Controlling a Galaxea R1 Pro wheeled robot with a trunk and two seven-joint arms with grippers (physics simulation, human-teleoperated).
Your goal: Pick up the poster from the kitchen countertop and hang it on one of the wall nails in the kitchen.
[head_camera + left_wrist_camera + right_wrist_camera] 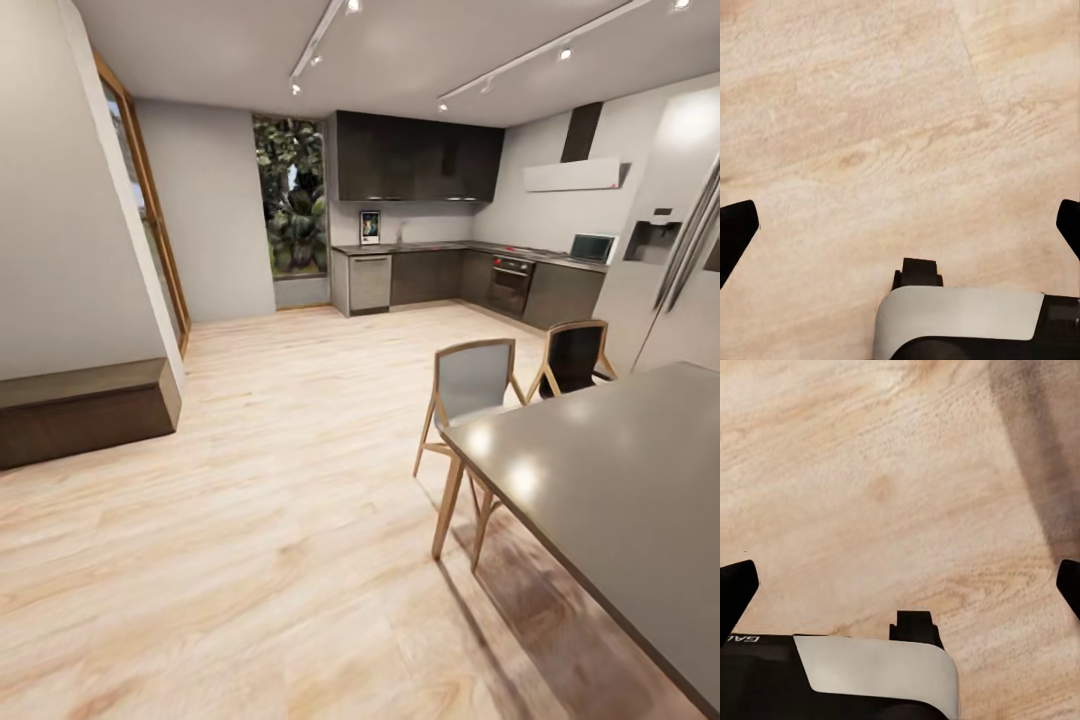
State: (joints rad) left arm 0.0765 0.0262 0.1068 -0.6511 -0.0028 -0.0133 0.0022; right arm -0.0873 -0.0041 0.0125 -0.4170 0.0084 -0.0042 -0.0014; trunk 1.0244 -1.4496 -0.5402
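Far across the room, the poster (370,227) stands upright on the kitchen countertop (440,247), leaning against the pale wall below the dark upper cabinets. It shows small, with a white border and dark artwork. The wall nails are too small to make out from here. My left gripper (900,225) hangs open over the wooden floor, its black fingertips (736,232) wide apart at the frame's edges. My right gripper (900,585) is open too, above the floor, with nothing between its fingers.
A grey dining table (620,480) fills the near right, with two wooden chairs (470,400) beside it. A dark low bench (85,410) sits at the left wall. A fridge (670,270) stands at the right. Open wooden floor (300,450) leads to the kitchen.
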